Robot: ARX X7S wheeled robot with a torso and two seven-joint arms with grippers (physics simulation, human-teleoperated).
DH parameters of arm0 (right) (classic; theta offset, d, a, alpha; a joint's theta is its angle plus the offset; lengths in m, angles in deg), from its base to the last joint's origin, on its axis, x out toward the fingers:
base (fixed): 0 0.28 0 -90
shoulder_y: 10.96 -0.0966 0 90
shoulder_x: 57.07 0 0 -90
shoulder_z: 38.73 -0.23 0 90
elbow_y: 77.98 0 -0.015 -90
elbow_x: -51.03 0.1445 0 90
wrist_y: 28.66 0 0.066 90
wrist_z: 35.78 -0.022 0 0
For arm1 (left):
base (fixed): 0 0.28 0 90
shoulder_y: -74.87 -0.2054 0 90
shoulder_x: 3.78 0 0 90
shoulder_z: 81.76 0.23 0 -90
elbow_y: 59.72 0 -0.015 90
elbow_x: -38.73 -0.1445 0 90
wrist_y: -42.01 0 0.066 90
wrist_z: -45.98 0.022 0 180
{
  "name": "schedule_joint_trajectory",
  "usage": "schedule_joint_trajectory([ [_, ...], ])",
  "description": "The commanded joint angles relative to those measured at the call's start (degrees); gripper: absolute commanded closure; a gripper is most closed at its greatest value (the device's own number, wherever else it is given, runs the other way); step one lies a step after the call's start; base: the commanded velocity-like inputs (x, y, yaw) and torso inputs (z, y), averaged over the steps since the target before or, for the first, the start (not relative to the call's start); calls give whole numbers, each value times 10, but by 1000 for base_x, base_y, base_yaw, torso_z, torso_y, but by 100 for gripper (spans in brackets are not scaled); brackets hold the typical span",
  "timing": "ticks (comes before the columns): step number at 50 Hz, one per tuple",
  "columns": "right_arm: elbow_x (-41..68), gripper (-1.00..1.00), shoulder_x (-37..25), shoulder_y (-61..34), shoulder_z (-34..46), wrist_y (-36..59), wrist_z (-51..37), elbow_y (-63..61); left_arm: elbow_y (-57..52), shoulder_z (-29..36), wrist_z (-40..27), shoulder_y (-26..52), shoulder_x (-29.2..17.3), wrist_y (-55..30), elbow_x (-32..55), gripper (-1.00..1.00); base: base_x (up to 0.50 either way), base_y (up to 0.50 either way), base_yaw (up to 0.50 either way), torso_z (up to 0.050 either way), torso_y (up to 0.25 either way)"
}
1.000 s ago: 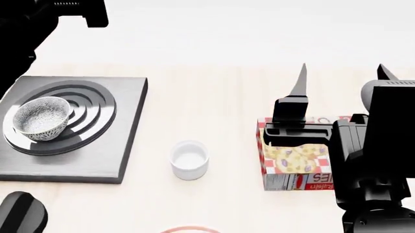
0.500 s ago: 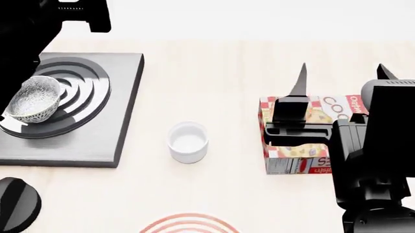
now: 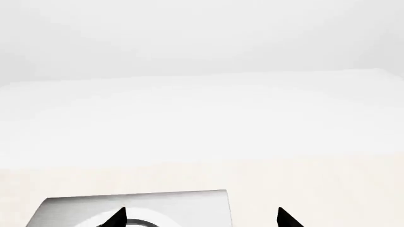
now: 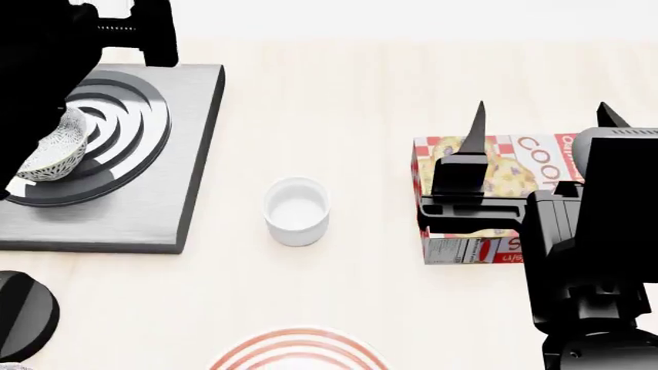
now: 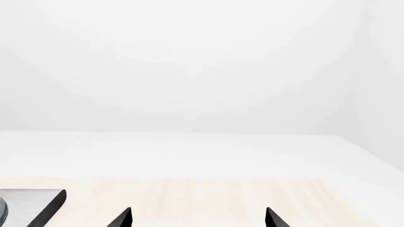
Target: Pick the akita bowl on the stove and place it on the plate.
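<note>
So the bowl (image 4: 57,146) sits on the left side of the stove (image 4: 154,200), on the burner rings, partly hidden by the left arm (image 4: 41,77). Nothing's holding it yet, so the step in hand looks like the reach.

To do it well, I'd bring the left gripper (image 3: 200,218) straight down over the near rim, one finger inside and one outside, and pinch the wall rather than trying to span the whole bowl. Lift clear of the rings before swinging toward the plate (image 4: 298,353), which peeks in at the near edge, centre. Watch the cup (image 4: 296,210) sitting between stove and plate.

Pose-wise, the left arm hangs high over the stove's far left. Its fingertips stand apart in the wrist view, empty. The right gripper (image 4: 540,123) hovers over the box (image 4: 483,200) on the right, tips also spread, gripping nothing.
</note>
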Motion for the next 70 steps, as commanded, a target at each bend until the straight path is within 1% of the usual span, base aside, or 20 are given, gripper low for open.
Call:
schedule_joint_trajectory([
  [1, 4, -100, -1, -1, 0, 3, -3, -2, 19, 30, -16, 9, 2, -27, -24, -100, 0, 0, 0, 0, 0],
  [10, 6, -100, -2, -1, 0, 1, -5, -1, 27, 53, -24, -2, 1, -36, -42, -100, 0, 0, 0, 0, 0],
  [20, 8, -100, -3, 0, 0, 0, -6, 0, 73, 70, -48, 2, 3, -28, -64, -100, 0, 0, 0, 0, 0],
  [23, 8, -100, -4, -1, 1, -2, -6, 2, 64, 75, -49, -4, 0, -36, -66, -100, 0, 0, 0, 0, 0],
  [26, 8, -100, -4, -1, 2, -3, -7, 3, 87, 88, -44, -3, 4, -20, -78, -100, 0, 0, 0, 0, 0],
  [30, 9, -100, -5, 0, 2, -4, -7, 3, 94, 92, -46, -2, 3, -22, -81, -100, 0, 0, 0, 0, 0],
  [44, 15, -100, -6, -2, 1, 3, -12, -2, 63, 112, -50, -24, -3, -39, -94, -100, 0, 0, 0, 0, 0],
  [52, 15, -100, -7, 0, 2, -3, -12, 2, 45, 121, -53, -36, -8, -24, -100, -100, 0, 0, 0, 0, 0],
  [57, 17, -100, -8, 1, 3, -4, -12, 3, 16, 118, -57, -54, -16, -18, -97, -100, 0, 0, 0, 0, 0],
  [65, 17, -100, -9, 2, 4, -8, -12, 5, 6, 112, -65, -77, -21, 3, -92, -100, 0, 0, 0, 0, 0],
  [70, 20, -100, -9, -1, 4, -2, -16, 1, -9, 113, -73, -90, -21, -6, -91, -100, 0, 0, 0, 0, 0],
])
